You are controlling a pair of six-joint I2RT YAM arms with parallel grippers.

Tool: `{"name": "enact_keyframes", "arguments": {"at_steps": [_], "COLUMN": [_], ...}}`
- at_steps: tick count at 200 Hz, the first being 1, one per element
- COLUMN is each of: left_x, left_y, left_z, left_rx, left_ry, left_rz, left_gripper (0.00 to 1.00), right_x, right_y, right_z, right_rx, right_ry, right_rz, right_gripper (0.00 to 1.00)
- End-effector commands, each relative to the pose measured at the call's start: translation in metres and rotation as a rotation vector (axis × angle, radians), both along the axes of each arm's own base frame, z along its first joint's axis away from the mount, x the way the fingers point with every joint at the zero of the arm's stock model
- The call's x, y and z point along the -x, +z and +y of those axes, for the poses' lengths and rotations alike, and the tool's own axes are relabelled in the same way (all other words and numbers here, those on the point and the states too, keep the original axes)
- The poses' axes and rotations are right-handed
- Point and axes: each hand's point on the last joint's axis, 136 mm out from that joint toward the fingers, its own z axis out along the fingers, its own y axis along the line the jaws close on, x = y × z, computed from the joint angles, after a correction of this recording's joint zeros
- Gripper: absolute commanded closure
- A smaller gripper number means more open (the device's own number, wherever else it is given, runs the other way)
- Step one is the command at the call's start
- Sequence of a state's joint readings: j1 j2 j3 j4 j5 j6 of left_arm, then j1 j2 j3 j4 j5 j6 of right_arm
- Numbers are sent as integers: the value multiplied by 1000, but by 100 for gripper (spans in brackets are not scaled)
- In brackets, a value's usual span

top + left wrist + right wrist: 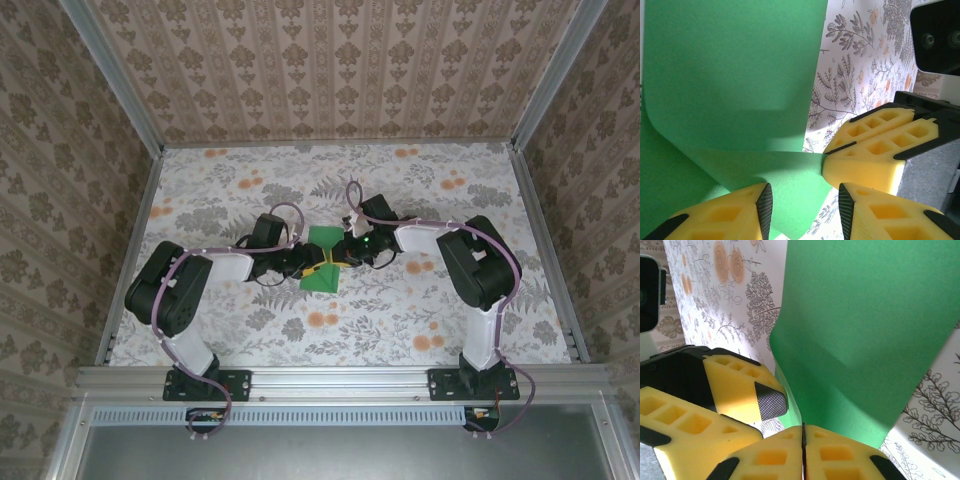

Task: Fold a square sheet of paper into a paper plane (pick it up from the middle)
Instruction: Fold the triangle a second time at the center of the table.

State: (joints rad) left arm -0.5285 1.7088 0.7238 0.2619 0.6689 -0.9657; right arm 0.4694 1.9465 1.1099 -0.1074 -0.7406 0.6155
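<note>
The square sheet of paper [322,240] is bright green and held off the table at its centre, bent into a curve with a crease. My right gripper [803,432] is shut on the sheet's [865,325] lower edge, and its yellow fingers [875,150] pinch the sheet [735,75] at a corner of the fold. My left gripper [805,210] stands with its jaws apart, a flap of the green paper lying between them. From above, the left gripper [312,268] and right gripper [342,257] meet at the paper. A paper plane is out of view.
The floral tablecloth [400,310] covers the table. Patterned walls [330,70] close in the back and both sides. A metal rail [340,378] with the arm bases runs along the near edge.
</note>
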Motion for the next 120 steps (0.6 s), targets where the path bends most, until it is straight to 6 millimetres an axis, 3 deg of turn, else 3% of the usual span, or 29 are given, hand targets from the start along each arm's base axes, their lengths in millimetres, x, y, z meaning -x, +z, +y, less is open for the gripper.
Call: {"name": "enact_keyframes", "arguments": {"at_steps": [1, 43, 120], "left_x": [-8, -7, -8], "left_y": [10, 22, 12], "left_z": [-3, -13, -23], "left_rx": [14, 30, 21], "left_ry": [-5, -31, -56], "left_rz": [-24, -54, -25], "left_gripper": [58, 60, 66], "right_x": [-2, -6, -11], "right_y": [-6, -19, -24], "right_z": [-3, -10, -17], "right_rx": [48, 101, 136], "right_ry": [14, 15, 7], "right_rz": [-4, -9, -28], "right_gripper": [93, 94, 95]}}
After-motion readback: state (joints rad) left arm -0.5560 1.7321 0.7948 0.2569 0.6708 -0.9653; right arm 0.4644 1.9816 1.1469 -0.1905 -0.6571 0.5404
